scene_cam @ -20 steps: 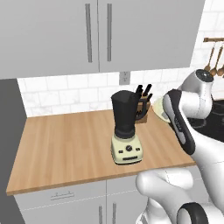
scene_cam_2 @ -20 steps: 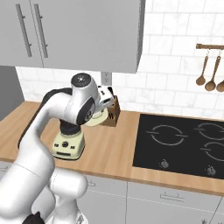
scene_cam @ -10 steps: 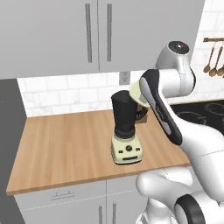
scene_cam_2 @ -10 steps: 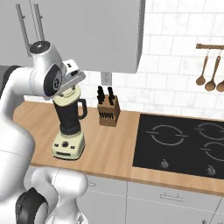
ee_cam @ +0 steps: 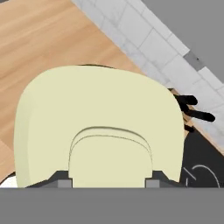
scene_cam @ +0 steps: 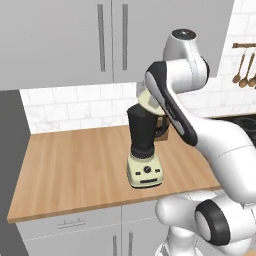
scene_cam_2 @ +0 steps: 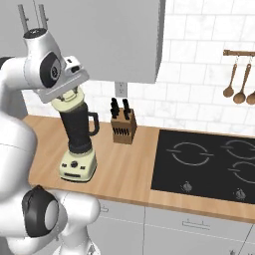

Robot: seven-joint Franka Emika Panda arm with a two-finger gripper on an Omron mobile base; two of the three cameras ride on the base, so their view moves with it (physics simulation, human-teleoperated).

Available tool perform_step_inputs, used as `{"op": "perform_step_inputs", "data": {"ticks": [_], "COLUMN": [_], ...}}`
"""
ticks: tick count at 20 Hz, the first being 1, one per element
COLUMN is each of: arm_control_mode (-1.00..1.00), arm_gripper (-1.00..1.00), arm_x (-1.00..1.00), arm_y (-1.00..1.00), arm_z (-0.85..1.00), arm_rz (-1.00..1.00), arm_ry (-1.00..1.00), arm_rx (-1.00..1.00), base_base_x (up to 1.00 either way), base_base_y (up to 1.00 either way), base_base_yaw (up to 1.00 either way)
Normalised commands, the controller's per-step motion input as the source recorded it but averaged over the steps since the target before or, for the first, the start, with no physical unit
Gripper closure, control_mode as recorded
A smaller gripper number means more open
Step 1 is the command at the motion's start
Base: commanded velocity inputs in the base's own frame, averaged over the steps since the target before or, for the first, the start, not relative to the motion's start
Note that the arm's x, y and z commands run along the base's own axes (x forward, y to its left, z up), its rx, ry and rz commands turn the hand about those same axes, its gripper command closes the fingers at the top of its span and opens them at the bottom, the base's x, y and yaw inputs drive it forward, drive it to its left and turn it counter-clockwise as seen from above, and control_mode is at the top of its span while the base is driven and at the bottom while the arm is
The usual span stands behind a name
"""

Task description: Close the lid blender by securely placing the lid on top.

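Our jaws are about half open, pinching the raised centre knob of the lid, which we carry tilted just above the mouth of the blender. We judge the lid a light, stiff plastic cap with a smooth, possibly slippery knob; that knob looks the right place to hold, since it leaves the rim free to seat. The dark jar stands upright on its cream base on the wooden surface; tall and narrow, it might tip under a sideways push. A knife block stands near, towards the tiled wall.
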Motion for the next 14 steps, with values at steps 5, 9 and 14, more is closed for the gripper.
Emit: {"op": "perform_step_inputs", "data": {"ticks": [5, 9, 14], "arm_control_mode": [-1.00, -1.00, -1.00], "arm_gripper": [1.00, 1.00, 1.00], "arm_x": [0.33, 0.31, 0.45], "arm_y": [0.38, 0.20, 0.00], "arm_z": [0.00, -0.01, -0.11], "arm_rz": [0.00, 0.01, 0.06], "arm_ry": [0.12, 0.14, 0.18], "arm_rx": [-0.17, -0.12, -0.03], "base_base_x": [0.00, 0.00, 0.00], "base_base_y": [0.00, 0.00, 0.00], "base_base_yaw": [0.00, 0.00, 0.00]}}
